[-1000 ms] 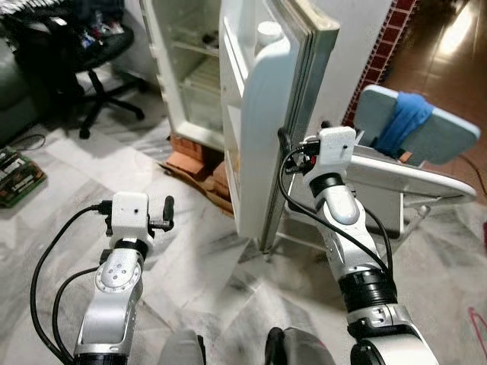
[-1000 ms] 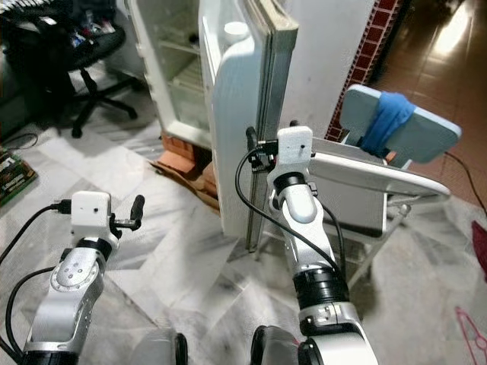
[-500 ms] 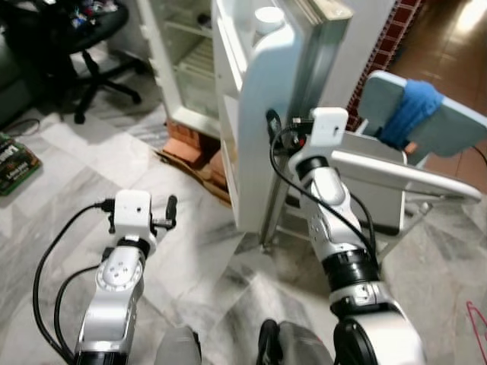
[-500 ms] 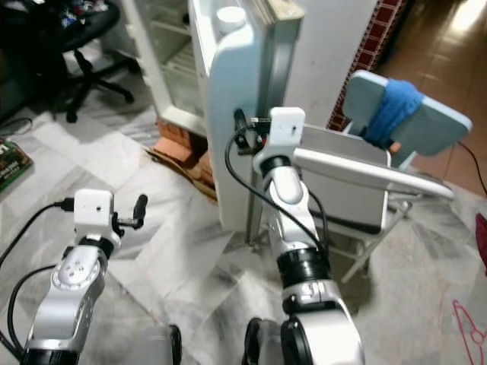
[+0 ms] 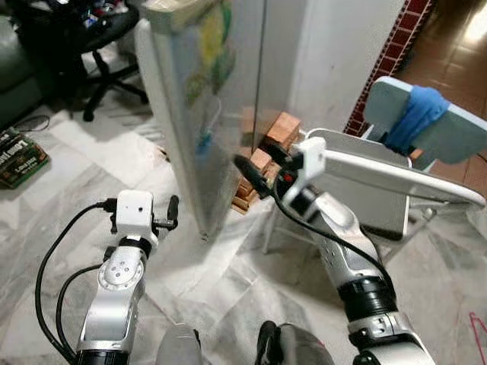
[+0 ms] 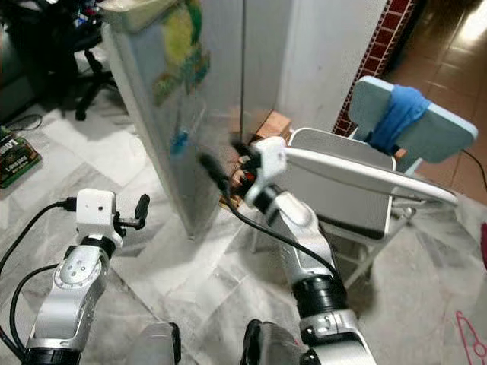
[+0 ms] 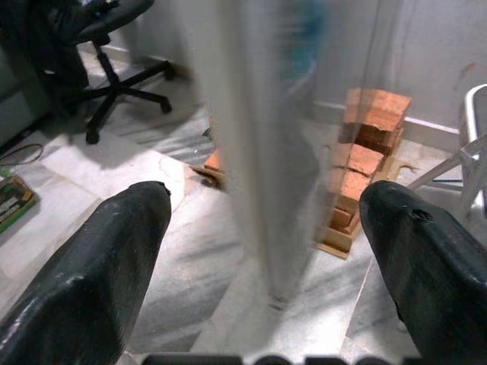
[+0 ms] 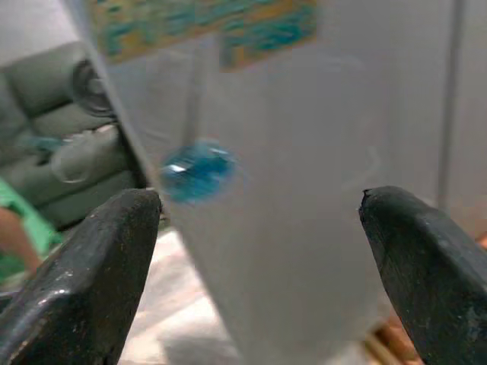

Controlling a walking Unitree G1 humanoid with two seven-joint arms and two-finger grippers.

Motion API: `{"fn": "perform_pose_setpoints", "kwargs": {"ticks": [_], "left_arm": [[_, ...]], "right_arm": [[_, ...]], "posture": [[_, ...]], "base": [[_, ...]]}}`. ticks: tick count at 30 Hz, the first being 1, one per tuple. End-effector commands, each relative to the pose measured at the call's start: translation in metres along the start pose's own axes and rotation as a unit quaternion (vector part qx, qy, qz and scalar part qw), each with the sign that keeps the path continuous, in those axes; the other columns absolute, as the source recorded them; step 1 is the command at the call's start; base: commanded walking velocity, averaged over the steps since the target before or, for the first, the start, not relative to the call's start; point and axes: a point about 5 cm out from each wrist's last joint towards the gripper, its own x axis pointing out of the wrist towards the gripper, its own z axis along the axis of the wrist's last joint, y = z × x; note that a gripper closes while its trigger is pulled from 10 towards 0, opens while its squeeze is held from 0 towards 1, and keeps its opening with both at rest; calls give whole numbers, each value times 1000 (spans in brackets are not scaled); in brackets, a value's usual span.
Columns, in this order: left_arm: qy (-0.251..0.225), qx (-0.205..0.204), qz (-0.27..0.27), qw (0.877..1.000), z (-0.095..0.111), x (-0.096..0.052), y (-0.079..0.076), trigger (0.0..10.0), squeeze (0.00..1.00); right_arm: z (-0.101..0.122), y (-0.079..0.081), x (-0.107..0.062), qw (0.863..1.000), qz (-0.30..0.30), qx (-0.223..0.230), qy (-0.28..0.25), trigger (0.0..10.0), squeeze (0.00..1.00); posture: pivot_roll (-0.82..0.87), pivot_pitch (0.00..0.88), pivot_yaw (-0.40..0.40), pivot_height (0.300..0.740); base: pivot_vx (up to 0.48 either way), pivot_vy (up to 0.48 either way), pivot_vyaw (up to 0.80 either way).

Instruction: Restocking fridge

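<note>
— What's nearest?

— The left gripper (image 5: 172, 213), raised low over the marble floor (image 5: 68, 190), its fingers spread wide and holding nothing. In its wrist view the door's lower edge stands between the two black fingers (image 7: 114, 258), well beyond them.

— And the other arm?

— The right gripper (image 5: 255, 173) reaches out just beside the outer face of the fridge door (image 5: 202, 114), fingers apart, nothing clamped. I can't tell whether a fingertip touches the panel. Its wrist view faces a blue magnet (image 8: 196, 169) on that door.

— So where is the fridge itself?

— Behind the door, whose blurred outer face hides the cabinet. Past it are stacked bricks (image 5: 266, 152) by the white wall, a folding chair (image 5: 396, 163) with a blue cloth (image 5: 415, 110) on the robot's right, and an office chair (image 5: 99, 46) far left.

— What might go wrong?

— The door looks to be mid-swing. A slammed door could rock the fridge, and the right fingers could get caught against the panel. The right elbow is also near the folding chair and could knock it.
</note>
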Motion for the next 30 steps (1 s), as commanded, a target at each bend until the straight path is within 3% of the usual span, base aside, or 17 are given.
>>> {"fn": "perform_pose_setpoints", "kwargs": {"ticks": [1,5,10,30], "left_arm": [[-2,1,-10,1000,1,1,-2,10000,0],[4,-9,-12,1000,-1,3,-3,10000,0],[-6,-10,-21,1000,3,6,-7,10000,0],[-28,-12,-36,999,9,9,-12,10000,0]], "right_arm": [[2,-7,-7,998,-51,-19,-5,10000,0],[1,-10,-23,991,-121,-45,-27,10000,0],[-6,-13,-29,986,-159,-51,-29,10000,0],[-2,-26,-32,977,-199,-72,-24,10000,0]], "posture": [[103,116,1,740],[92,114,5,740],[87,110,7,740],[84,96,1,740]], "base": [[0,0,0],[0,188,0],[0,480,0],[0,474,-68]]}}
